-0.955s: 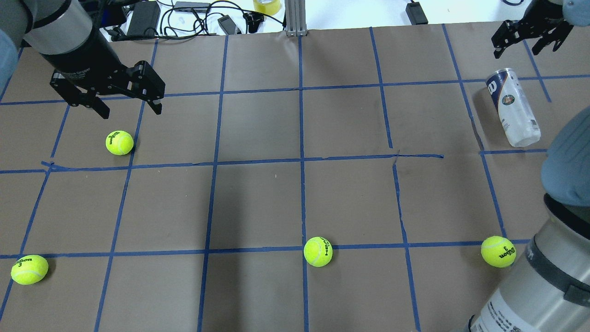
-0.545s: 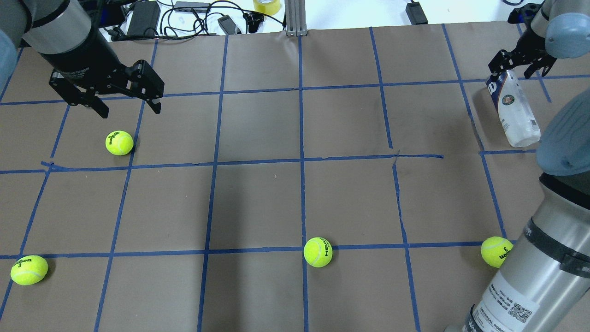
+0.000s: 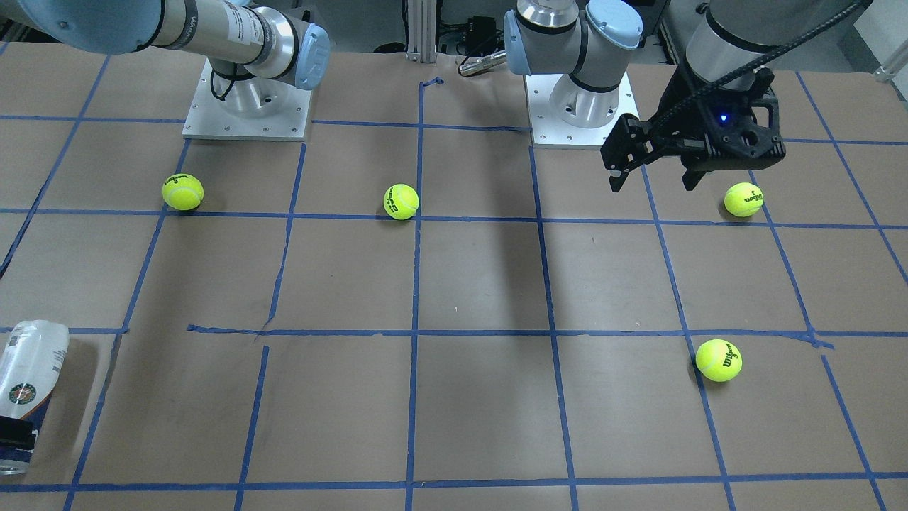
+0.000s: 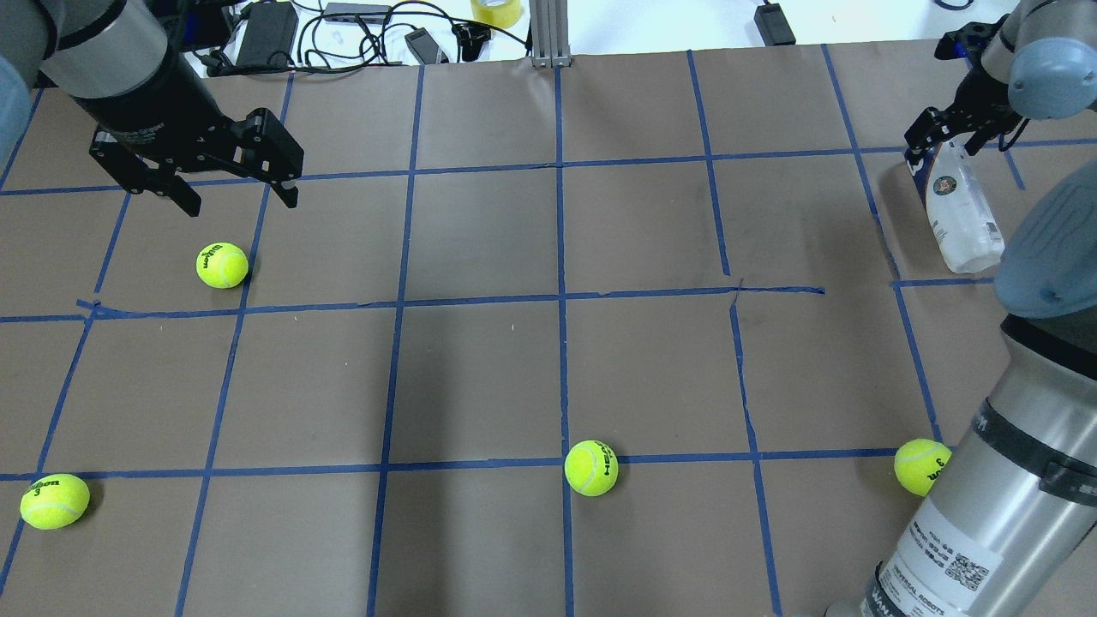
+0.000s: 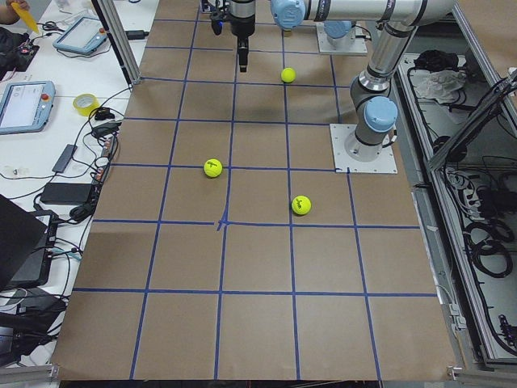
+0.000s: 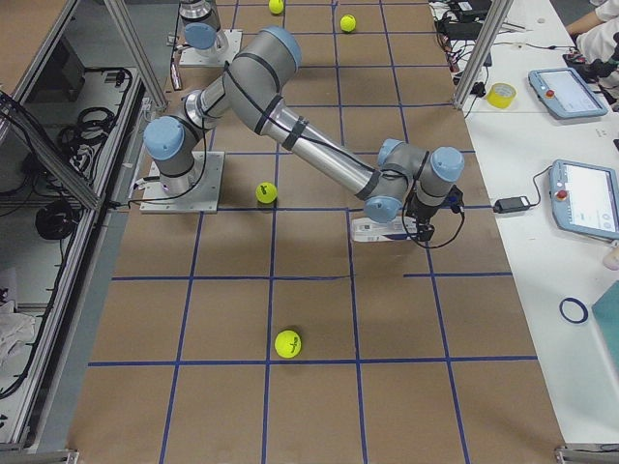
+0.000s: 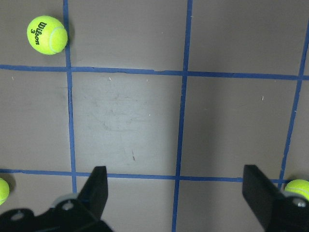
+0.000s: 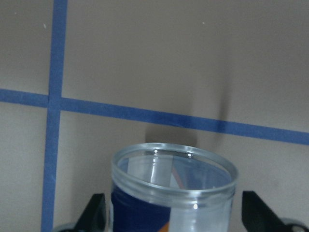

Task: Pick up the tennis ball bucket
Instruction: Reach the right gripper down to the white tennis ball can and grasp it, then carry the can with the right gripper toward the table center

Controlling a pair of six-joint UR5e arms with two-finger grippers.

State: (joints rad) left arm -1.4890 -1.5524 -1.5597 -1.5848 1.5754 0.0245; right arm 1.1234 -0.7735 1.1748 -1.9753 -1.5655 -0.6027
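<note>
**Work surface.** The table [image 4: 480, 240] is covered in brown paper and divided into squares by a blue tape grid [image 4: 561, 296]. Two grey base plates [image 3: 206, 126] [image 3: 546, 136] are fixed to it, one under each arm.

**Surroundings.** Past the table's far edge stands a white bench [image 4: 651, 21]. It carries cables [image 4: 360, 34], a roll of yellow tape [image 4: 495, 10] and two teach pendants [image 6: 571, 92] [image 6: 585, 198]. An aluminium post [image 4: 548, 30] rises at that edge.

**Item count.**
- Tennis balls: four, all loose on the paper and well apart. One lies near the left gripper [image 4: 222, 265], one at the near left corner [image 4: 55, 500], one near the middle of the near side [image 4: 591, 468], and one beside the right arm's lower section [image 4: 919, 467].
- Tennis ball bucket [image 4: 960, 210]: one. It lies on its side at the table's right end, round emblem facing up.
- Arms: two.

**Gripper state.**
- Left gripper [image 4: 240, 206]: jaws spread wide and holding nothing. It hangs above the table.
- Right gripper [image 4: 943, 144]: lowered over the bucket's far end. The wrist view shows one finger [image 8: 96, 212] on each side of the clear rim, jaws spread. Contact with the wall cannot be confirmed.
</note>
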